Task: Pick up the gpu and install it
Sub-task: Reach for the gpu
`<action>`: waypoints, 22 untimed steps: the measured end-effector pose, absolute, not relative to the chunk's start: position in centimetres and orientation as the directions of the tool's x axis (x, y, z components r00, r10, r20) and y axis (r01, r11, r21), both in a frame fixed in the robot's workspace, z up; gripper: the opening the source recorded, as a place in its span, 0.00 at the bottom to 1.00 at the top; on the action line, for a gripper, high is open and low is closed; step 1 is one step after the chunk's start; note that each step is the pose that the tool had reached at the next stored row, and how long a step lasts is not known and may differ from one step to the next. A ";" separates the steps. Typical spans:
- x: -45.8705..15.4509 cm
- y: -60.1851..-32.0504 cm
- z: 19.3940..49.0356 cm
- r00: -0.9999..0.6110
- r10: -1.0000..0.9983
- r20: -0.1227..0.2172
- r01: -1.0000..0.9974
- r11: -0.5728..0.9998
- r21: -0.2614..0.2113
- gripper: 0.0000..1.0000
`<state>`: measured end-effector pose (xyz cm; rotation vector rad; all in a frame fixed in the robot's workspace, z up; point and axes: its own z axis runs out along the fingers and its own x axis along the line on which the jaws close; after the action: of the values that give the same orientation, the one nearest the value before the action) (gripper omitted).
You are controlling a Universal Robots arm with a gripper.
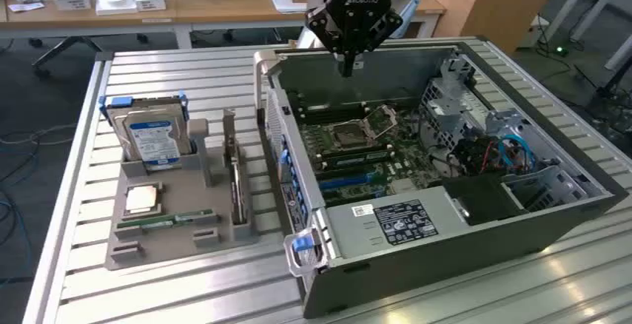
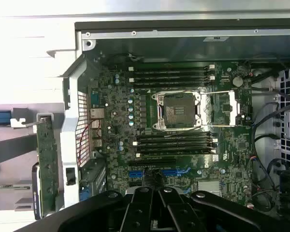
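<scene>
While the gripper (image 1: 345, 63) is hanging over the open case (image 1: 474, 265), jaws together on nothing, the gpu (image 1: 234, 172) is standing edge-on in the holder (image 1: 158, 248) at the exterior view's left, face hidden.

Case (image 2: 183, 34) open, motherboard (image 2: 116, 121) exposed. CPU socket (image 2: 176, 111) empty, with its retention frame (image 2: 227, 108) swung aside. Black memory slots (image 2: 171, 77) run along both sides of the socket. Gripper (image 2: 154, 200) hangs over the blue expansion slots (image 2: 176, 171), fingers (image 2: 137, 208) pressed together, nothing between them. The gpu (image 2: 47, 154) stands on edge in a grey holder (image 2: 9, 150) outside the case wall.
</scene>
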<state>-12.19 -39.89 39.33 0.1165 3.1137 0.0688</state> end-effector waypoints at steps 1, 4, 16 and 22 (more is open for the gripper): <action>-12.2 -39.9 39.3 -0.997 0.075 -0.023 0.074 0.996 0.045 0.11; -12.2 -39.9 39.3 -0.997 0.075 -0.023 0.074 0.996 0.045 0.11; -12.5 -39.9 39.3 -0.997 0.075 -0.023 0.074 0.996 0.045 0.11; -14.0 -39.9 39.3 -0.997 0.075 -0.024 0.074 0.996 0.045 0.11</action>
<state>-13.99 -39.89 39.32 0.1164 3.1134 0.0688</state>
